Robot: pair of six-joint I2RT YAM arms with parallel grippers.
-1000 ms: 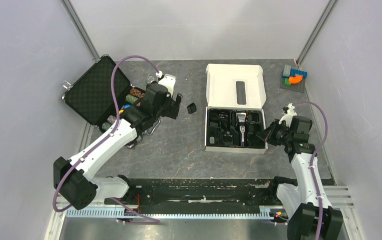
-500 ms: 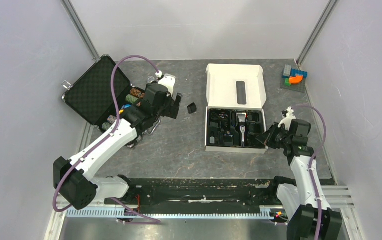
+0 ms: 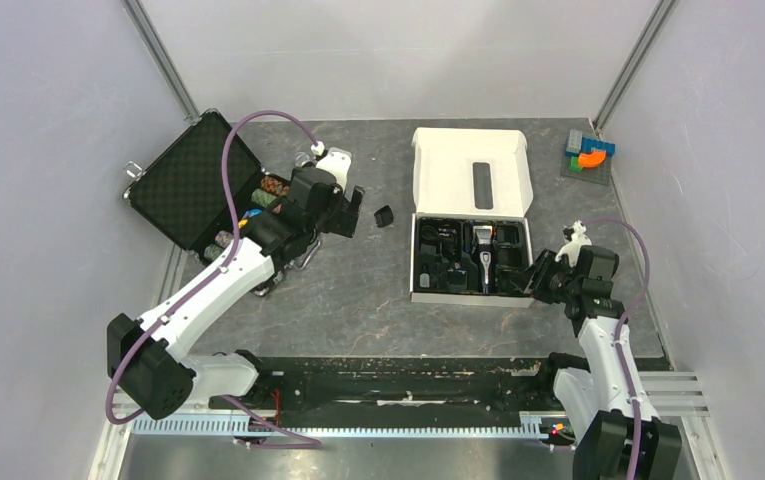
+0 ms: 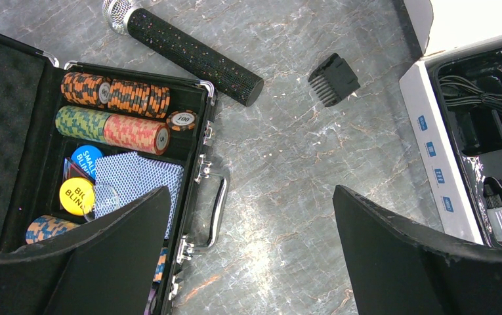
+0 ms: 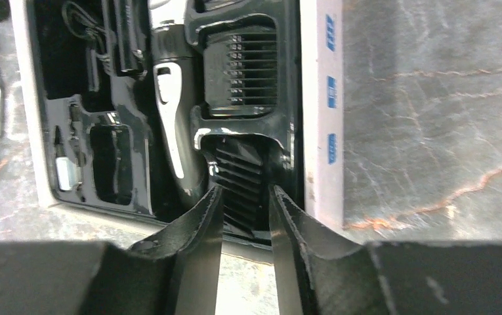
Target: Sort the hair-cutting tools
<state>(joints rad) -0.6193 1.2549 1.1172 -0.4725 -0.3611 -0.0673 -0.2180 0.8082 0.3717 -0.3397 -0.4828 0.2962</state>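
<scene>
A white box [image 3: 470, 172] holds a black tray with the silver-and-black hair clipper [image 5: 169, 125] and comb attachments in its slots, one upper [image 5: 241, 82] and one lower [image 5: 235, 180]. The clipper also shows in the top view [image 3: 482, 262]. My right gripper [image 5: 245, 191] is at the tray's near right corner [image 3: 536, 276], jaws a narrow gap apart, empty, tips just over the lower comb. One loose black comb attachment [image 4: 333, 79] lies on the table left of the box [image 3: 384, 216]. My left gripper [image 4: 251, 197] is wide open and empty, near this comb [image 3: 350, 212].
An open black poker case [image 3: 193, 185] with stacks of coloured chips [image 4: 113, 95] and cards is at the left. A black microphone [image 4: 189, 49] lies beyond it. Coloured blocks [image 3: 588, 153] sit at the far right corner. Walls enclose the table.
My right gripper has drawn back toward the near edge, along the box's right corner. The left arm has not moved.
</scene>
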